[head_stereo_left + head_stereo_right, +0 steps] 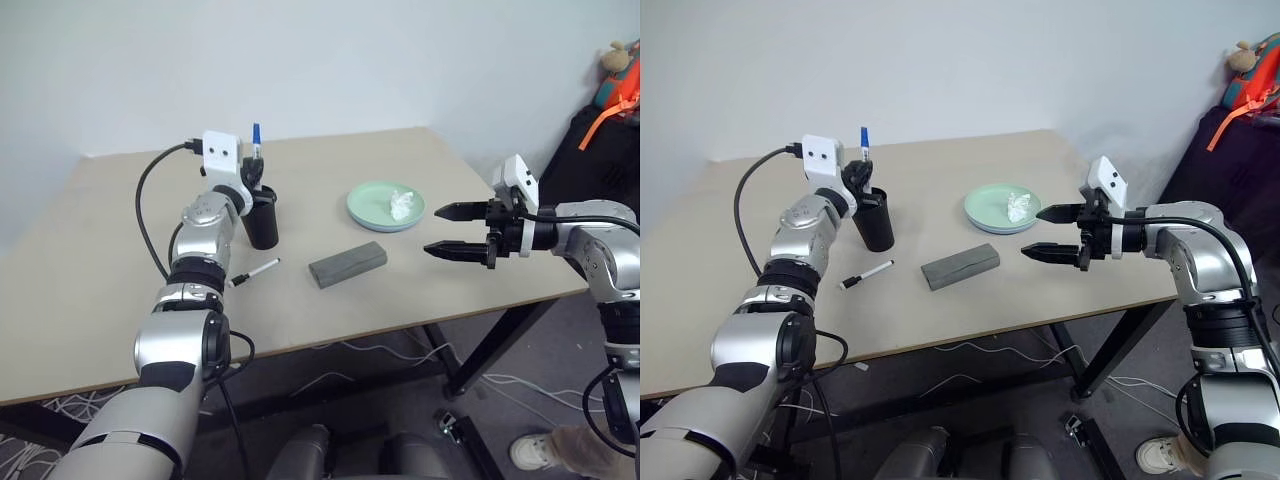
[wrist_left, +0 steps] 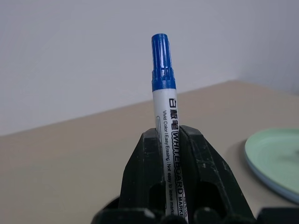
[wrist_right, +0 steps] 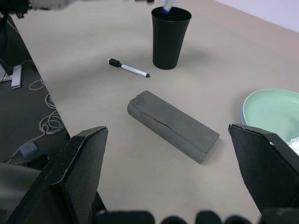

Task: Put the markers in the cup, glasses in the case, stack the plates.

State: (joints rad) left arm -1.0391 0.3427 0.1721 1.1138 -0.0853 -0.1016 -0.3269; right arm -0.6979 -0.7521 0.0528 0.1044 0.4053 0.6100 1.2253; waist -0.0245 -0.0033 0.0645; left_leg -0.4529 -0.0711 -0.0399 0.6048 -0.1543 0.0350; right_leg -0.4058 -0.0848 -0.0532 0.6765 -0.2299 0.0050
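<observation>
- The left tool (image 1: 254, 175) sits over the mouth of the black cup (image 1: 262, 222), its two black fingers (image 2: 145, 172) pressed against the barrel of the blue-capped marker (image 2: 164, 112).
- That marker stands nearly upright, blue cap on top; its lower end is hidden by the tool and the cup, so I cannot tell how far it reaches inside.
- The cup stands upright on the beige worktop (image 1: 110, 260), towards the robot's left.
- The black-capped marker (image 1: 254, 273) lies flat on the worktop just in front of the cup, apart from it, with its cap pointing to the robot's left.
- The grey case (image 1: 347, 264) lies shut near the middle of the worktop, between the cup and the plates, turned at a slant.
- The mint green plate (image 1: 372, 210) rests behind and to the right of the case; a crumpled white tissue (image 1: 402, 205) lies on it.
- In the right wrist view a light blue edge shows under the green rim, so the green plate seems to sit on a blue one.
- The right tool (image 1: 449, 231) hangs over the worktop's right edge near the plate, pointing towards the case, its fingers spread wide with nothing between them.
</observation>
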